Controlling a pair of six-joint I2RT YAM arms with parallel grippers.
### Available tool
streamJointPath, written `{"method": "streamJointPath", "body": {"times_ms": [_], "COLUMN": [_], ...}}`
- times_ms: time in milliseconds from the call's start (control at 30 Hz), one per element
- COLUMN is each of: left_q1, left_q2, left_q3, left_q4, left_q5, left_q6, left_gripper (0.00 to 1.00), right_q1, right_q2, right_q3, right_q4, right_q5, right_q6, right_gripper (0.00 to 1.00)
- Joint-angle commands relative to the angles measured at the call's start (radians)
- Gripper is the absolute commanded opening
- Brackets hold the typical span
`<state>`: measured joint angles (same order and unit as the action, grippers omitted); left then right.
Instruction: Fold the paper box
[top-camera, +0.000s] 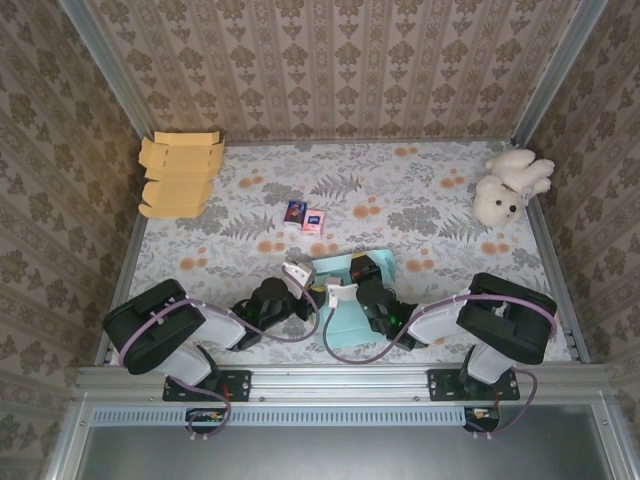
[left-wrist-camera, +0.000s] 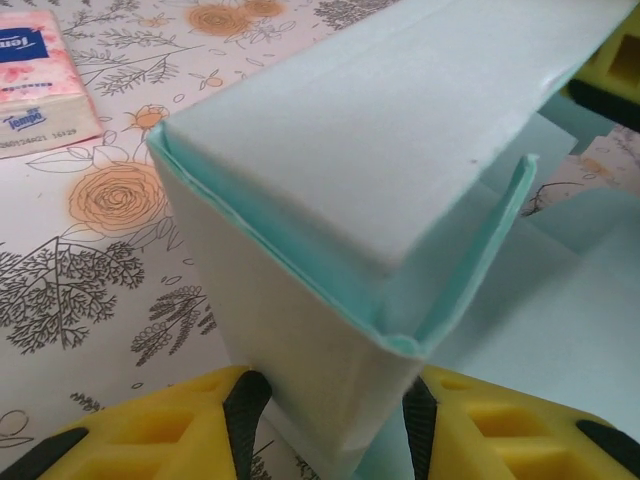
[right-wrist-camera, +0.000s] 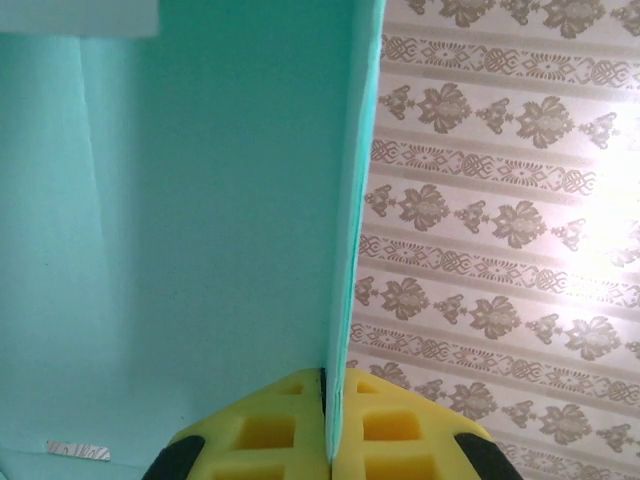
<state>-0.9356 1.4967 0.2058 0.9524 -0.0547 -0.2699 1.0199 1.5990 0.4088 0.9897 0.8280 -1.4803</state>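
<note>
Box, teal, half-folded, sits mid-counter by the near edge. Left fingers stand open around its corner wall; right fingers pinch a flap. Floral counter, patterned walls; flat cartons far-left corner, plush far-right.

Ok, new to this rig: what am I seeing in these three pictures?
Two arms are bolted at the near table edge. The wide picture looks down from above and behind them: left arm, right arm. The other two come from a camera on each wrist. On the floral table lie a stack of flat cardboard, two tissue packs and a white teddy bear. Between the arms sits the mint paper box. The left jaws stand part open around a box corner; the right jaws pinch a thin flap.
</note>
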Motion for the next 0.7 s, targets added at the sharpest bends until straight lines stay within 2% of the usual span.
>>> {"method": "streamJointPath", "body": {"times_ms": [0, 267, 667], "left_q1": [-0.008, -0.023, -0.081], "left_q2": [0.012, 0.015, 0.116], "left_q3": [0.024, 0.037, 0.075], "left_q4": [0.061, 0.092, 0.179], "left_q5": [-0.047, -0.080, -0.322], "left_q6": [0.020, 0.020, -0.009], "left_gripper": [0.45, 0.45, 0.40], "right_q1": [0.011, 0.011, 0.011], "right_q2": [0.022, 0.016, 0.015], "right_q3": [-0.018, -0.017, -0.012], "right_q4": [-0.010, -0.017, -0.034], "right_q5": [-0.011, -0.013, -0.014], "right_q6": [-0.038, -0.022, 0.007], "right_gripper": [0.00, 0.00, 0.00]}}
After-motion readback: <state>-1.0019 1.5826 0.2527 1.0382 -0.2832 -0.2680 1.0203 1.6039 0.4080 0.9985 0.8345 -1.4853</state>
